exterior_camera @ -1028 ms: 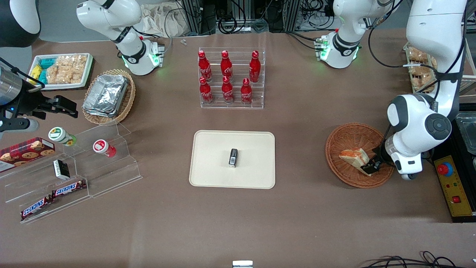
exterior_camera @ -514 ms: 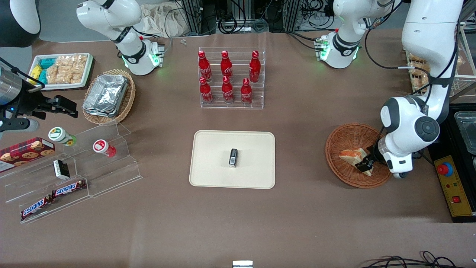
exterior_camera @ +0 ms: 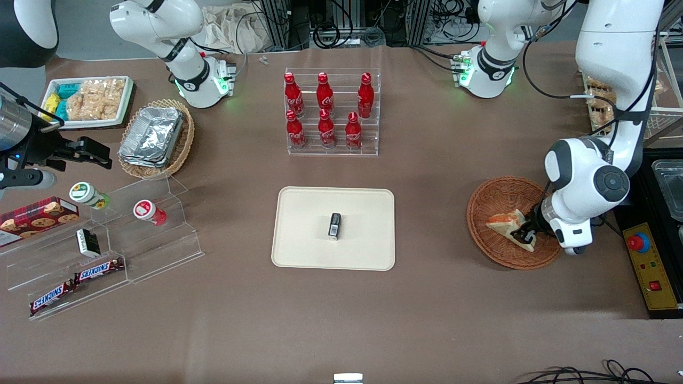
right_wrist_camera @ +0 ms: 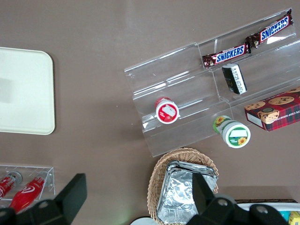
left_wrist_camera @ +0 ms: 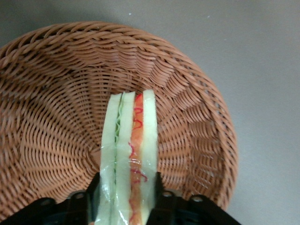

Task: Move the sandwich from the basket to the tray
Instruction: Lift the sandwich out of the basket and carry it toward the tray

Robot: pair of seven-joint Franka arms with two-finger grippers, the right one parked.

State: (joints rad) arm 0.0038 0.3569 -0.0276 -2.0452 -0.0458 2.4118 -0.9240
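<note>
Sitting mid-desk, the tray (exterior_camera: 299, 250) only carries a small dark item (exterior_camera: 334, 225), too tiny to identify. Over in the basket (exterior_camera: 488, 200), the gripper (exterior_camera: 520, 232) has its jaws clamped on the sandwich (exterior_camera: 504, 221); the wrapped wedge's gripped end is cut off in the wrist view.

The left arm (exterior_camera: 597, 176) is built of glossy white rounded shells with dark grey circular joint caps; black cables are strung along it; the gripper (exterior_camera: 520, 234), over the basket, is fitted with black fingers (left_wrist_camera: 161, 199); its base is lit green.
</note>
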